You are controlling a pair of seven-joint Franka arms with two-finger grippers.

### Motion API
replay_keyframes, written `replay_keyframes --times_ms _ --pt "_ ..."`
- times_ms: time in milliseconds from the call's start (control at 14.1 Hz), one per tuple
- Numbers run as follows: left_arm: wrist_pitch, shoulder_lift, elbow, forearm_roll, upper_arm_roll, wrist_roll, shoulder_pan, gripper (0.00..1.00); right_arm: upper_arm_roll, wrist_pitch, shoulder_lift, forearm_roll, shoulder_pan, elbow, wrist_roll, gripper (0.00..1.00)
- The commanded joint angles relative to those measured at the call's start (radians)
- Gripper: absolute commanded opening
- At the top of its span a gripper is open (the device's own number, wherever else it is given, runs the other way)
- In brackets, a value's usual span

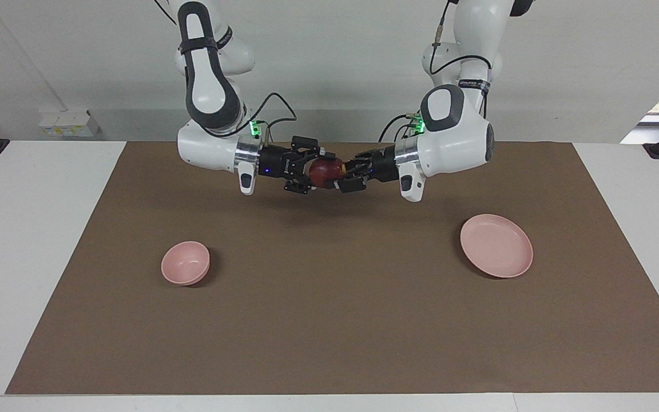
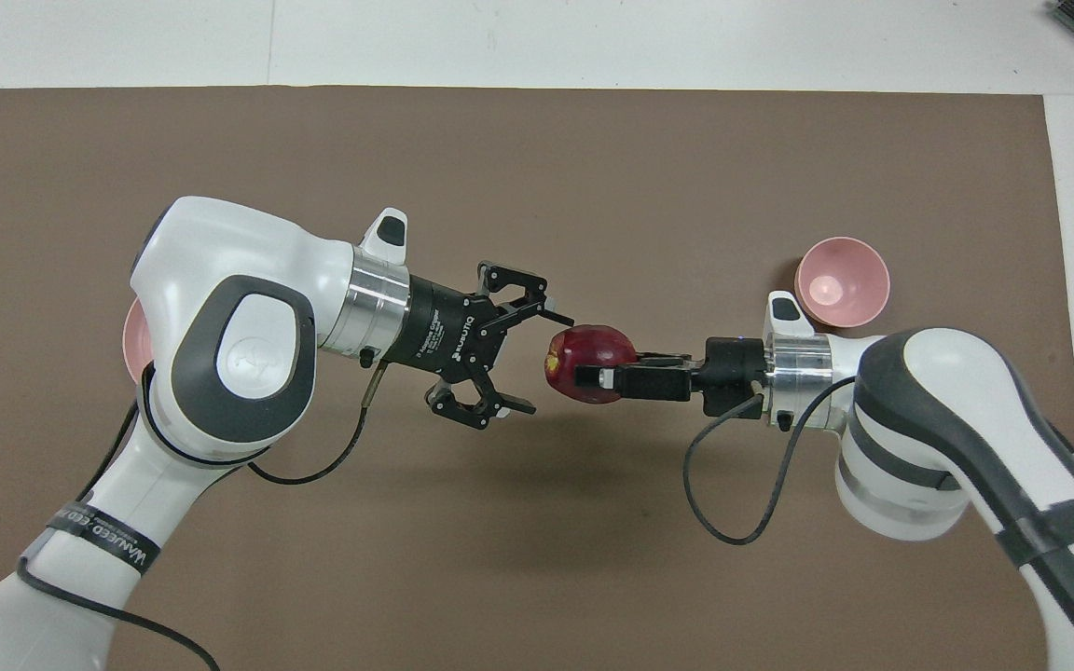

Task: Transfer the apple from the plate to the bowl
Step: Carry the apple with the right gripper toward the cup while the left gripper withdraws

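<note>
The dark red apple [image 1: 325,171] is held in the air over the middle of the brown mat, between the two grippers. My right gripper [image 1: 319,171] is shut on it; in the overhead view one finger of the right gripper [image 2: 584,376] lies across the apple [image 2: 593,349]. My left gripper [image 1: 345,173] is open, its fingers spread just beside the apple and apart from it in the overhead view [image 2: 530,355]. The pink plate [image 1: 496,246] lies empty toward the left arm's end; only a sliver of it [image 2: 134,340] shows under the left arm. The pink bowl [image 1: 185,262] stands empty toward the right arm's end [image 2: 842,281].
A brown mat [image 1: 329,320] covers most of the white table. Both arms reach in high over the mat's robot-side half, meeting at its middle. A loose black cable [image 2: 733,503] hangs from the right wrist.
</note>
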Motion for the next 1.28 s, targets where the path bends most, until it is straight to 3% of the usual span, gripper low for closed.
replay_keyframes --times_ms 0,142,427,640,782,924,1209 --pt "-0.019 -0.021 -0.01 0.047 0.014 -0.021 0.002 1.0 0.003 -0.007 -0.006 -0.047 -0.03 -0.006 -0.01 0.41" --pt "-0.013 -0.019 -0.005 0.125 0.014 -0.018 0.01 1.0 0.003 -0.027 -0.005 -0.098 -0.05 -0.006 -0.013 0.41" --pt "-0.006 -0.018 -0.005 0.368 0.023 -0.016 0.023 1.0 0.0 -0.022 0.015 -0.343 -0.085 0.021 0.004 0.42" --pt "0.008 -0.013 -0.005 0.574 0.023 0.014 0.071 1.0 0.0 -0.015 0.021 -0.68 -0.088 0.078 0.164 0.42" --pt "0.011 -0.013 -0.005 0.662 0.023 0.158 0.106 1.0 0.001 -0.015 0.023 -0.886 -0.084 0.127 0.281 0.42" --pt "0.014 -0.009 0.009 0.725 0.023 0.342 0.167 1.0 0.003 -0.015 0.028 -1.041 -0.085 0.151 0.33 0.42" --pt "-0.012 0.031 0.11 0.91 0.023 0.445 0.232 1.0 0.0 -0.015 0.07 -1.334 -0.091 0.22 0.37 0.42"
